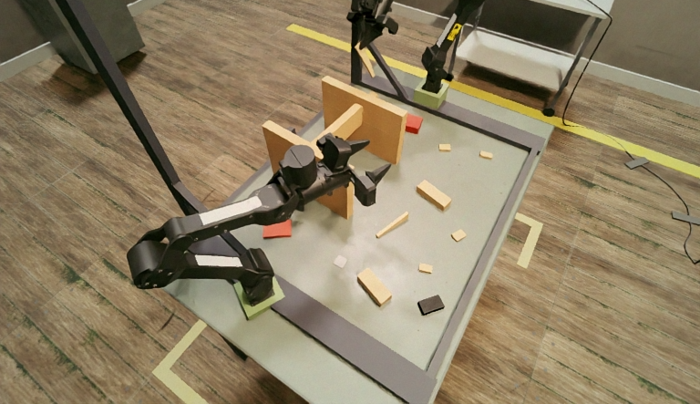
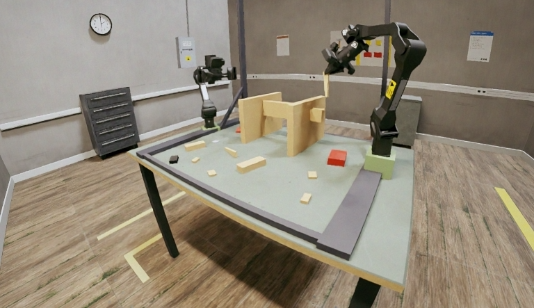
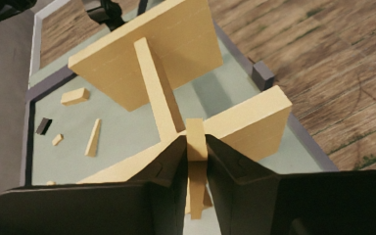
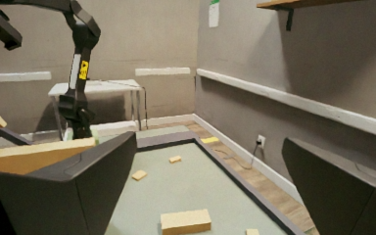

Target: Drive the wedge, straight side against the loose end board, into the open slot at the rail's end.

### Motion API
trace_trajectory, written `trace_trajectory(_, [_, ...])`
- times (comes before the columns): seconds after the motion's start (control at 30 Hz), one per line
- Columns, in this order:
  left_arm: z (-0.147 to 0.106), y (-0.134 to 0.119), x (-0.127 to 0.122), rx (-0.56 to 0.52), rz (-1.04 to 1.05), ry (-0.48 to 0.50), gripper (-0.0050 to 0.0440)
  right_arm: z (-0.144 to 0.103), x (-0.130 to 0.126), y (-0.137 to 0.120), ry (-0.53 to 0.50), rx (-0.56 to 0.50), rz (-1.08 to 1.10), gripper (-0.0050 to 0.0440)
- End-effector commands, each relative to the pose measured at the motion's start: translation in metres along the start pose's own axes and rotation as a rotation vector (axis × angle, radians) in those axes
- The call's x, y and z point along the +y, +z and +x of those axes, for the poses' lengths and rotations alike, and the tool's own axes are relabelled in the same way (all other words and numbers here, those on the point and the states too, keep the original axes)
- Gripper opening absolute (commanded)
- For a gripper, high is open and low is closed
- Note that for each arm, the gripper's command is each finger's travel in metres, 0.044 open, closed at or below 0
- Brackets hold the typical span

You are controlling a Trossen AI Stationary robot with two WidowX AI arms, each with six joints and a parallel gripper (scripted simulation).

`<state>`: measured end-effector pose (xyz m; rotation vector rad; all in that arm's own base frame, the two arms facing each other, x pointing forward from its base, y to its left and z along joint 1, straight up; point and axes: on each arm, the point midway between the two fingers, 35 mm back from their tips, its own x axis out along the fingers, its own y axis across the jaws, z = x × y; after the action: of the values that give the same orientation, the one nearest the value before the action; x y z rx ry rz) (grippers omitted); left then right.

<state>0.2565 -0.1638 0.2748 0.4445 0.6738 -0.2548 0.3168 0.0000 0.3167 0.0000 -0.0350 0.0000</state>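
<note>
Wedge up high, upper centre of the top view!
Left gripper (image 1: 362,43) (image 2: 327,71) (image 3: 197,147) clamps the wedge (image 1: 365,61) (image 2: 325,85) (image 3: 196,142); right gripper (image 1: 379,158) gapes open, lower left of the boards' far end board (image 1: 367,118) (image 2: 308,125).

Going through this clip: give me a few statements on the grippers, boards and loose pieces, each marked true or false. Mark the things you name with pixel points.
1. The left gripper (image 1: 363,45) (image 2: 327,72) (image 3: 195,142) grips a pale wooden wedge (image 1: 365,61) (image 2: 326,85) (image 3: 196,142). True.
2. The right gripper (image 1: 379,160) is shut. False: its fingers stand wide apart.
3. Two upright wooden end boards (image 1: 379,131) (image 2: 309,125) stand on the table. True.
4. The small black block (image 1: 430,305) (image 2: 173,159) (image 3: 44,126) lies between the end boards. False: it lies away from both, near the table's edging.
5. The left gripper's wedge is already in the slot. False: it hangs in the air.
</note>
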Motion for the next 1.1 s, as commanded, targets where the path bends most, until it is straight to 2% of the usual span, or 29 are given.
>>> trace_trajectory(0.0, [0.013, 0.006, -0.028, 0.106, 0.155, -0.068, -0.005, -0.001, 0.0, 0.006, 0.0, -0.015, 0.0, 0.04])
trace_trajectory(0.07, [0.019, 0.003, -0.041, 0.152, 0.226, -0.096, -0.005, -0.001, 0.0, 0.006, 0.0, -0.015, 0.0, 0.04])
trace_trajectory(0.17, [0.016, 0.002, -0.036, 0.142, 0.208, -0.086, -0.005, -0.001, 0.0, 0.006, 0.0, -0.015, 0.0, 0.04])
trace_trajectory(0.3, [0.029, -0.001, -0.065, 0.226, 0.345, -0.15, -0.005, -0.001, 0.0, 0.006, 0.0, -0.015, 0.0, 0.04])
trace_trajectory(0.63, [0.052, -0.031, -0.127, 0.464, 0.69, -0.308, -0.005, -0.001, 0.0, 0.006, 0.0, -0.015, 0.0, 0.04])
trace_trajectory(0.73, [0.05, -0.03, -0.122, 0.453, 0.673, -0.297, -0.005, -0.001, 0.0, 0.006, 0.0, -0.015, 0.0, 0.04])
trace_trajectory(1.07, [0.065, -0.071, -0.182, 0.689, 0.995, -0.473, -0.005, -0.001, 0.0, 0.006, 0.0, -0.015, 0.0, 0.04])
